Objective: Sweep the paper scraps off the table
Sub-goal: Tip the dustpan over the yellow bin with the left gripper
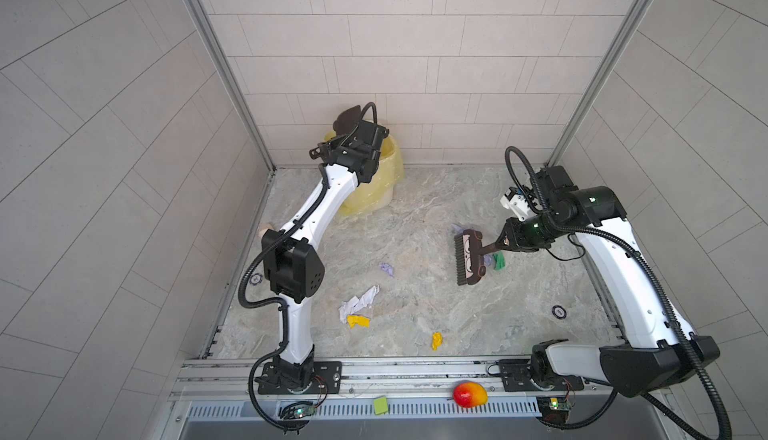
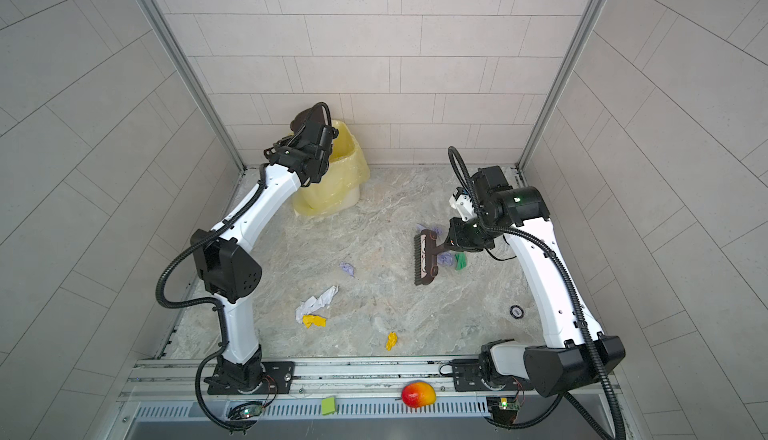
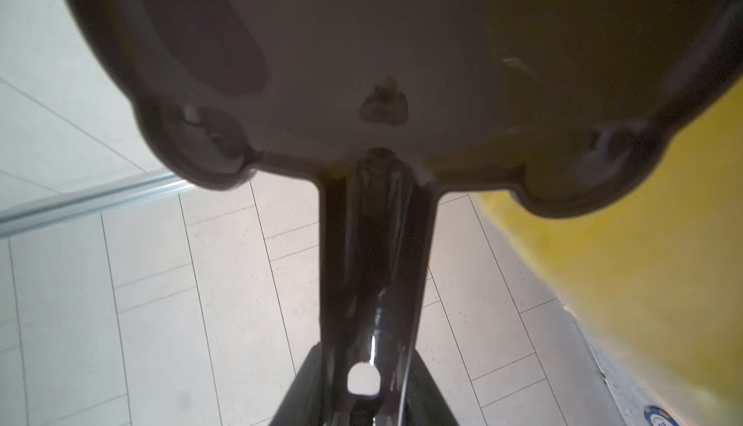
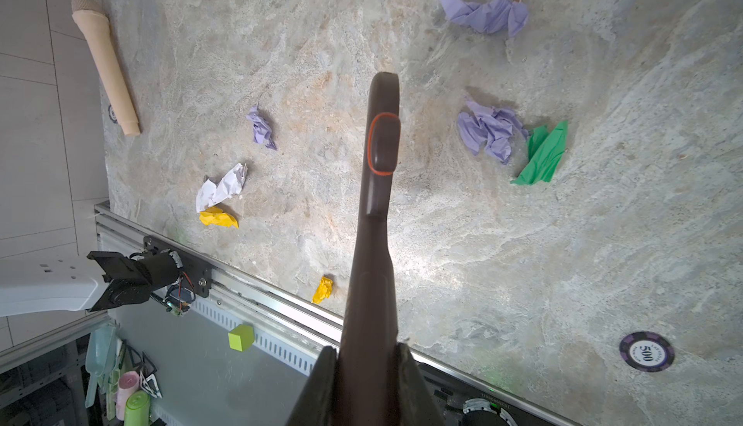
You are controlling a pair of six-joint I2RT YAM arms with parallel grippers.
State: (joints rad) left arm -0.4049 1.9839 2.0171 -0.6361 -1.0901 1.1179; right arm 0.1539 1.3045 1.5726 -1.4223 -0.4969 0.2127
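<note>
My left gripper (image 3: 364, 359) is shut on the handle of a brown dustpan (image 1: 347, 116), held high over the yellow-lined bin (image 1: 388, 168) at the back left. My right gripper (image 1: 505, 243) is shut on a brown brush (image 1: 467, 257), whose bristles are held above the table (image 1: 436, 193) right of centre. Paper scraps lie loose. A lavender one (image 1: 459, 229) is at the brush's far end. Another lavender one (image 4: 488, 130) and a green one (image 1: 500, 260) are behind the brush. Left of it lie lavender (image 1: 387, 269), white (image 1: 359, 299) and two yellow bits (image 1: 358, 321) (image 1: 436, 340).
A poker chip (image 1: 559, 311) lies near the right arm and another (image 1: 255, 279) by the left arm. A beige microphone-shaped object (image 4: 106, 66) lies along the left edge. On the front rail sit a mango (image 1: 469, 393) and a lime-green block (image 1: 380, 404).
</note>
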